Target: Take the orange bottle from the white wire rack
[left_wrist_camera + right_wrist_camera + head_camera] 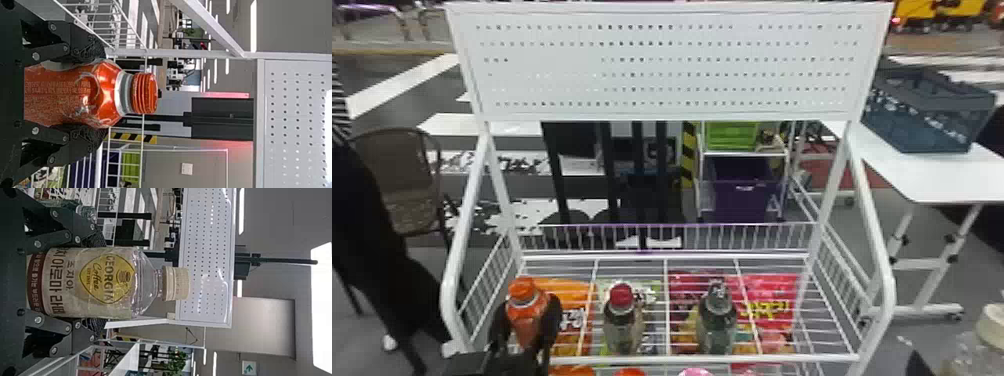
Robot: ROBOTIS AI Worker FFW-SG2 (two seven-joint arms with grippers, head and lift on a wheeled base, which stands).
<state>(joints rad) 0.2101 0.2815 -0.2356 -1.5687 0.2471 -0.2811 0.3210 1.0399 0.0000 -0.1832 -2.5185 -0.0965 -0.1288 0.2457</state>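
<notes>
Head view: bottle (526, 322) inside left gripper (528, 306)

A dark crate (924, 122) is borne by a white table (927, 177) at right; a brown chair (394, 172) is seen at left, a purple bin (739, 202) between.

1. Open room lies above the bottle caps, up to the pegboard (652, 65) at the back of the white wire rack (682, 358).
2. Beside the left gripper (526, 312), around the orange bottle (525, 320), the left side panel (491, 288) and bent tube (463, 220) limit outward room.
3. Toward the middle, a gap precedes the red-capped bottle (622, 322); another precedes the dark-capped bottle (716, 322).
4. Shelf room continues from there to the right side panel (847, 295).
</notes>
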